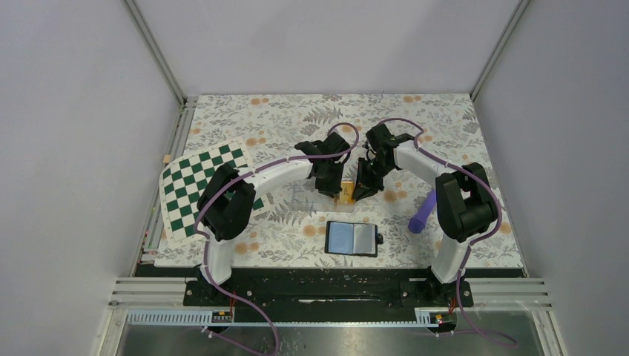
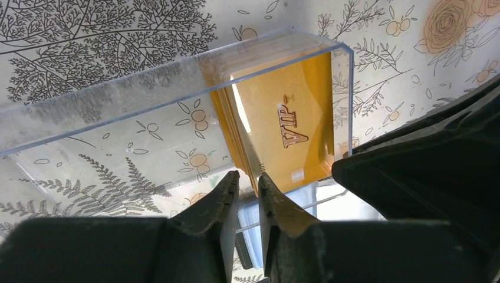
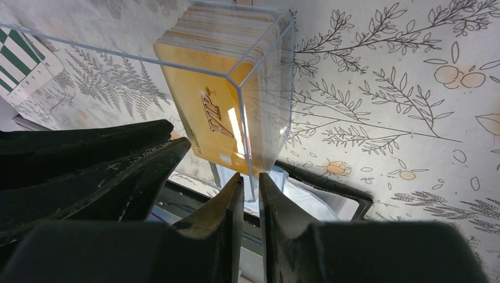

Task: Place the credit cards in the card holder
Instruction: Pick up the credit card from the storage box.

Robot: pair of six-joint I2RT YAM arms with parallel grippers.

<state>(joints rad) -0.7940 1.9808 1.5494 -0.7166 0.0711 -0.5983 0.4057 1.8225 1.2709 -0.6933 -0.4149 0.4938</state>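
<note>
A stack of orange-yellow credit cards (image 1: 346, 191) stands on edge at one end of a clear plastic box (image 1: 315, 194) in mid-table. The card holder (image 1: 351, 238) lies open nearer the arms, pale pockets up. My left gripper (image 2: 249, 177) sits at the near corner of the card stack (image 2: 289, 124). Its jaws stand a narrow gap apart, and the holder shows through that gap. My right gripper (image 3: 250, 177) is shut on the lower edge of the box's clear wall (image 3: 265, 106), with the cards (image 3: 206, 112) just behind it. The card holder (image 3: 330, 194) lies below it.
A purple cylinder (image 1: 420, 211) lies to the right of the box, beside the right arm. A green-and-white checkered board (image 1: 196, 185) lies at the left. The two grippers nearly touch over the box; the other gripper's black body (image 2: 436, 159) fills the right of the left wrist view.
</note>
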